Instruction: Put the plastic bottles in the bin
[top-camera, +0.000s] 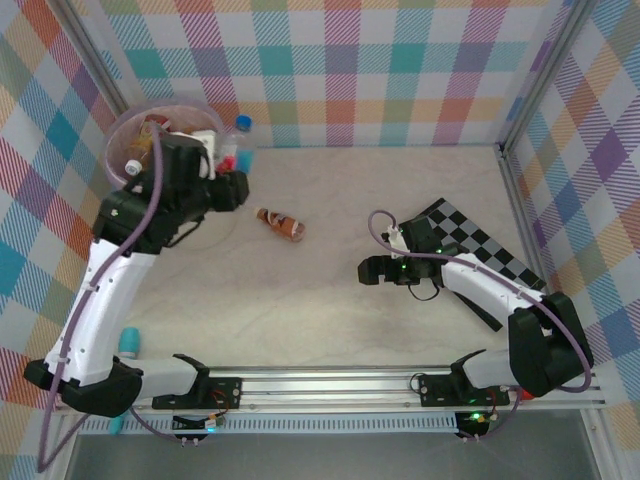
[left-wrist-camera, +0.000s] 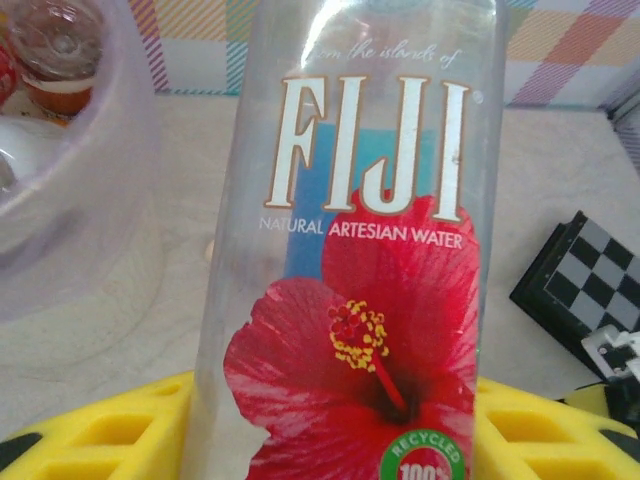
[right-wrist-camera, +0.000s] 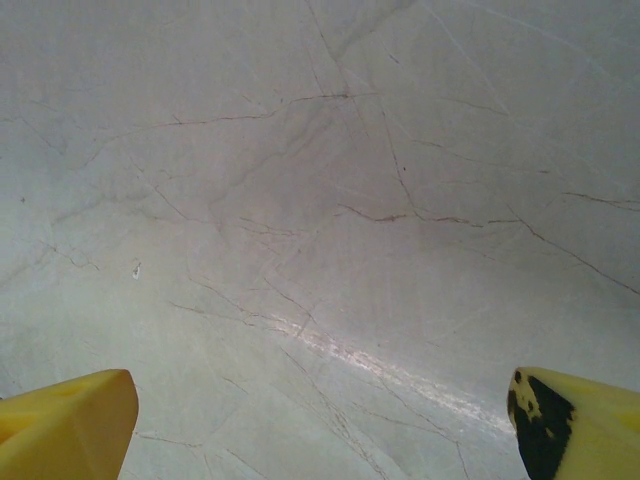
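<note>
Left wrist: pincer (left-wrist-camera: 330, 428) clamps bottle (left-wrist-camera: 360, 250) (Fiji).

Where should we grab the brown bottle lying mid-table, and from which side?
Around the middle of its body, from straight above, jaws set across the long axis. The brown bottle lies on its side on the table, angled diagonally, with free space along both flanks.

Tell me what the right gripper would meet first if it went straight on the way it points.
Probably the pale marbled tabletop: the open right gripper tilts down at bare surface, nothing between its yellow fingers.
</note>
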